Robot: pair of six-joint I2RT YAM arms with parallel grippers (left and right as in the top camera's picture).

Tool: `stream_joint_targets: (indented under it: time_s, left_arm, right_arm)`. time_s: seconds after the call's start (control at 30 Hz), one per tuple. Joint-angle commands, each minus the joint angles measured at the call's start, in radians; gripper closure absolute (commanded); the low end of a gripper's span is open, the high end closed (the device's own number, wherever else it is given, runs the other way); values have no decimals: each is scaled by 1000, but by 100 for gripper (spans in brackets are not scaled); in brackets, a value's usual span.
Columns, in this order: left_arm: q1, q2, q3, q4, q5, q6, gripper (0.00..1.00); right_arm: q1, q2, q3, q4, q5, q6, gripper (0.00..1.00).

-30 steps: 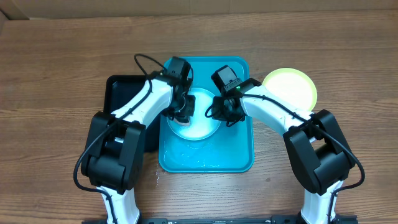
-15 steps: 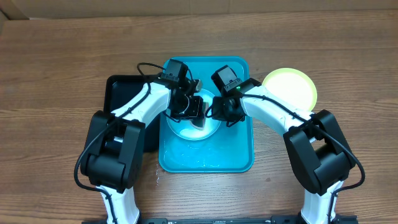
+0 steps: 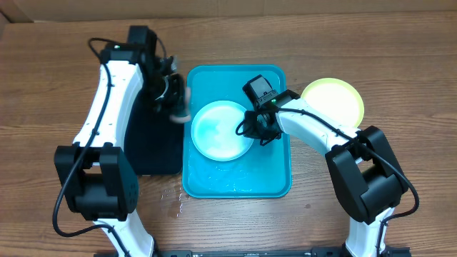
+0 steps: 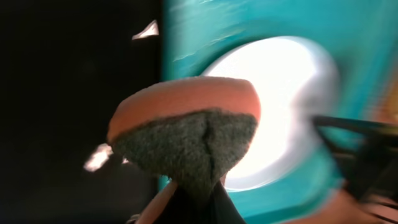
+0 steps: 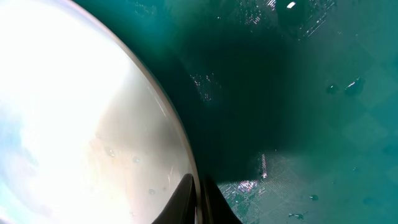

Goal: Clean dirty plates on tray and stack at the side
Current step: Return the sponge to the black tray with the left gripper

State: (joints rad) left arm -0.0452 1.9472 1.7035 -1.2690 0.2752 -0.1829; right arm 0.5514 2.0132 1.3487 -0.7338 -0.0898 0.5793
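A light blue plate (image 3: 221, 130) (image 5: 81, 124) lies wet in the turquoise tray (image 3: 268, 178) (image 5: 298, 93). My right gripper (image 3: 251, 128) (image 5: 199, 202) is shut on the plate's right rim, one finger on top and one beneath. A yellow-green plate (image 3: 332, 100) rests on the table to the right of the tray. My left gripper (image 3: 175, 100) (image 4: 199, 202) is shut on an orange sponge (image 3: 181, 108) (image 4: 186, 130) with a dark scouring face. It hangs at the tray's left edge, over the black tray (image 3: 153, 150) (image 4: 74, 93). The left wrist view is blurred and shows the plate (image 4: 273, 106) beyond the sponge.
Water beads and a wet film lie on the turquoise tray's floor in front of the plate. The black tray touches the turquoise tray's left side. Bare wooden table (image 3: 57, 86) surrounds both trays.
My left arm has swung left off the blue plate, carrying the sponge to the edge of the black tray. The right gripper and the plate have not moved.
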Motion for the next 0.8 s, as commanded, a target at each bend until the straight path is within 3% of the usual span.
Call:
stream_joint_targets:
  time_s: [0.0,0.1,0.33,0.37,0.43,0.47,0.5,0.63,0.77]
  left_arm:
    - [1,-11,-38,-28,-336,-112,96]
    - [1,-10,-117,-1,-424,-163,96]
    - [1,-10,-337,181,-428,-161,96]
    - [2,-10,-340,181,-427,-162,90]
    - [5,-13,-318,165,-405,-161,57]
    - [7,-13,-292,148,-393,-161,47]
    - [10,-13,-258,128,-383,-161,41]
    - [24,-20,-78,34,-327,-161,33]
    - [47,-59,98,-45,-191,-137,33]
  right_arm:
    - [5,-2,-18,8,6,-3,95]
    - [5,-2,-18,8,6,-3,95]
    - [5,-2,-18,6,6,-3,95]
    - [5,-2,-18,6,6,-3,95]
    - [5,-2,-18,7,6,-3,95]
    - [5,-2,-18,8,6,-3,95]
    - [5,-2,-18,8,6,-3,88]
    - [5,-2,-19,7,6,-3,62]
    - [5,-2,-19,9,6,-2,59]
